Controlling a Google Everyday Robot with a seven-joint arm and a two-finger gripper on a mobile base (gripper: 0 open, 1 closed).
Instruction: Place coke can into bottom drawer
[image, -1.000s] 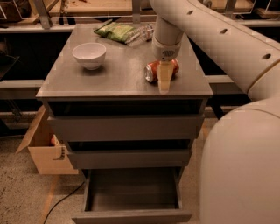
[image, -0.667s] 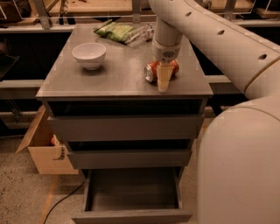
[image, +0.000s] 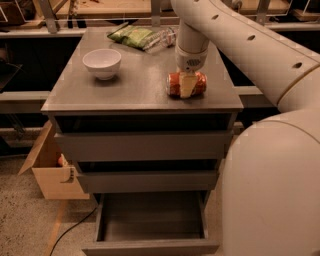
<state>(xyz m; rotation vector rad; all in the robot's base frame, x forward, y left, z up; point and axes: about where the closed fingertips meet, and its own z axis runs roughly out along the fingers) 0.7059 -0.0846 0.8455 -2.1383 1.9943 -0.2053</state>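
Currently the can (image: 173, 84) lies on its side on the cabinet top (image: 135, 90), near the cabinet's front-right corner, silver ends pointing left and right. The gripper (image: 186, 87) comes straight down onto the can from above, and a pale part of it crosses the can's near face at mid-length, touching it. Cannot tell whether the gripper is clamped on the can or loose around it; the far side is hidden. The can rests on the cabinet, not lifted.

The arm (image: 240, 45) runs from the gripper up and over the cabinet's right side, and the robot's body fills the space right of the cabinet.

The bottom drawer (image: 150, 247) is pulled out at the cabinet's foot, interior bare grey. The two drawers above it, middle drawer (image: 147, 181) and top drawer (image: 142, 146), are pushed further in.

A white bowl (image: 102, 62) sits upright on the cabinet's left side, well apart from the can. A green bag (image: 131, 36) lies at the cabinet's back edge, with a clear bottle (image: 162, 37) just beside it.

A cardboard box (image: 52, 177) stands on the floor left of the cabinet, and a cable (image: 70, 231) trails near the cabinet's front-left.
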